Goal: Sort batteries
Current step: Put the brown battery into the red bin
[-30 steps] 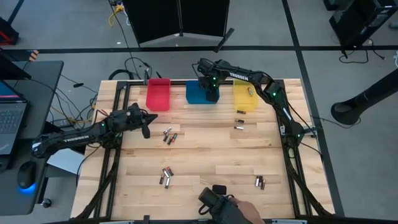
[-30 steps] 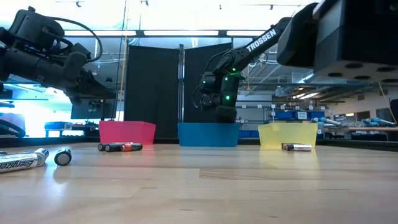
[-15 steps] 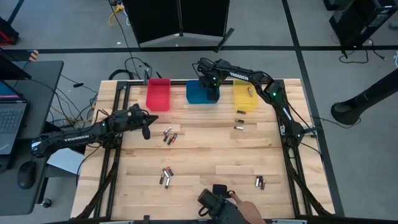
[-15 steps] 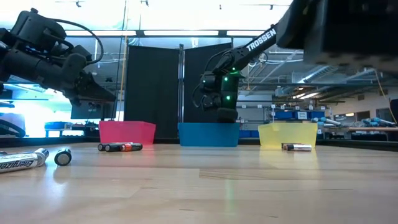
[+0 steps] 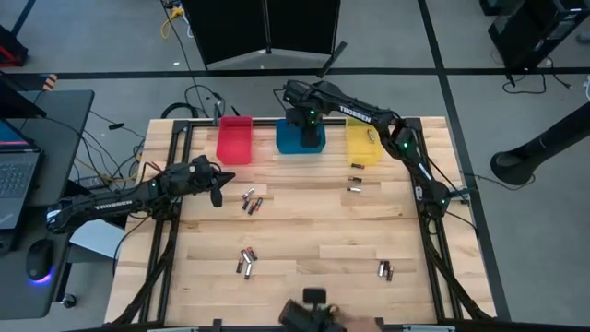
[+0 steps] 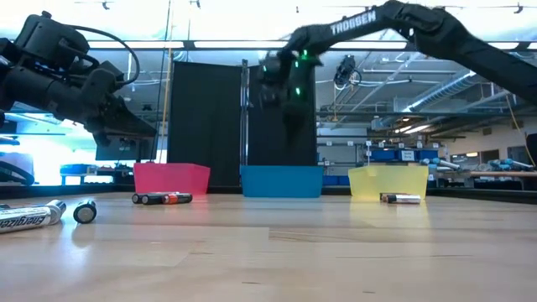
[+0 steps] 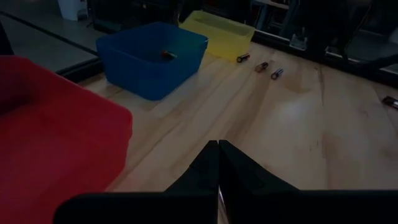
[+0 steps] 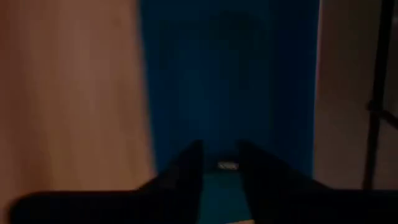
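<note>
Right gripper (image 5: 297, 118) hangs above the blue bin (image 5: 300, 140), at its middle in the high view; its own wrist camera looks down past two dark fingers (image 8: 186, 169) that stand a little apart with nothing between them, and a single small battery (image 8: 227, 165) lies on the bin floor below. That same cell shows inside the blue bin from the left wrist view as well. From this gripper the right arm runs back over the yellow bin (image 5: 365, 146) to its mount at the table's right edge. Another cell (image 5: 372, 136) lies inside the yellow bin, and three more (image 5: 355, 167) (image 5: 354, 188) rest on the wood just in front of it. Left gripper (image 5: 217, 193) is pressed shut and empty, held over the table (image 5: 313, 221) in front of the red bin (image 5: 234, 140), its arm stretching away to the left side. Near its tip lies a small group of batteries (image 5: 251, 200); further cells sit toward the near edge, one cluster at left of centre (image 5: 245, 261) and a pair at right (image 5: 384, 269). At table height, several batteries (image 6: 163, 198) lie in front of the red bin, with others (image 6: 46, 213) close to the camera.
</note>
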